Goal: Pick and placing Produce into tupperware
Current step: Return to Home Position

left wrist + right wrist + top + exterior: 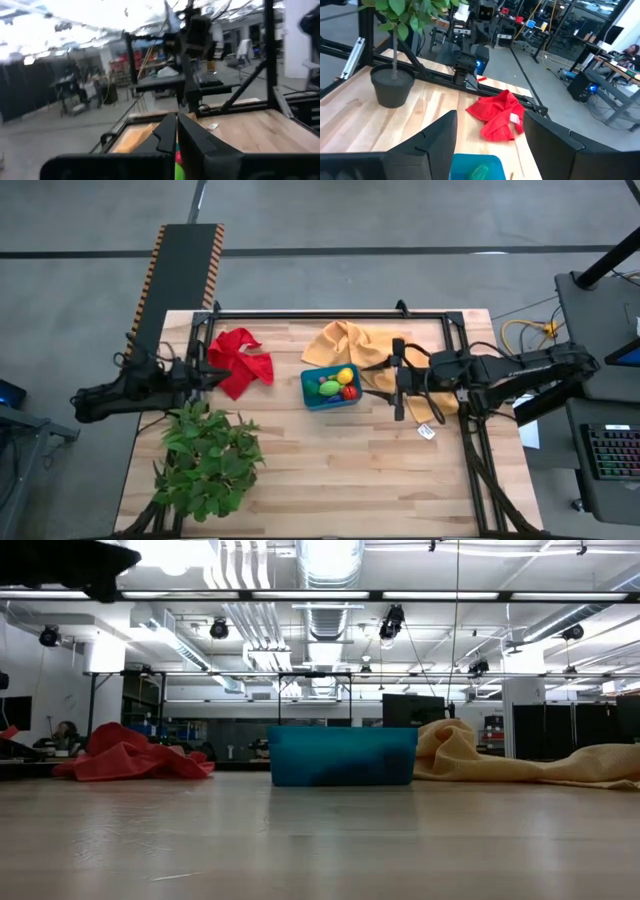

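Note:
The teal-blue tupperware [312, 393] stands mid-table; the low view shows its side wall [342, 755]. Inside it lie a yellow piece [345, 376], a light green piece [329, 388] and a red piece [349, 392]. My right gripper [376, 380] hovers just right of the tupperware, part open, with its fingers above the tupperware's rim [465, 162]. A green piece [479, 172] shows inside. My left gripper [222, 375] is shut [176, 122] and hangs over the red cloth's left edge, well left of the tupperware.
A red cloth [242, 360] lies left of the tupperware and a mustard-yellow cloth [350, 342] behind and right of it. A leafy potted plant [205, 460] fills the near left corner. A small white tag [427, 431] lies near the right arm. Bare wood spans the near side.

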